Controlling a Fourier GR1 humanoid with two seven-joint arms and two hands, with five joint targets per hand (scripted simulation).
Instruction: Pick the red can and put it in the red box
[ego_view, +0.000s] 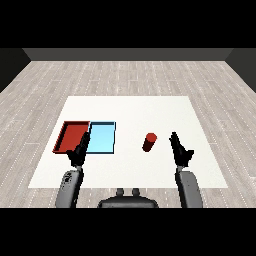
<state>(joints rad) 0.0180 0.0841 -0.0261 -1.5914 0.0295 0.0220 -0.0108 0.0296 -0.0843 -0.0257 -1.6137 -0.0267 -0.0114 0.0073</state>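
From the head camera I look down and forward across a white table (130, 165) that stands on a pale grey plank floor (125, 75).

A red can (149, 142) stands upright on the table, a little right of the middle. Nothing touches it, and it is not in either tray.

Two shallow trays lie side by side on the left part of the table, their edges meeting. The red tray (70, 134) is the outer one, further left. The light blue tray (102, 136) lies between the red tray and the can, with a strip of bare table between it and the can.

My right hand (180, 149) rises from its grey right forearm (187, 189) at the lower right. It is just to the right of the can, near it but apart from it. Its fingers point up and away from me, straight or nearly so, so the hand is open and holds nothing.

My left hand (80, 150) rises from the grey left forearm (69, 187) at the lower left. In this view it overlaps the near edge where the two trays meet; I cannot tell whether it touches them. Its fingers are also stretched out, and it carries nothing.
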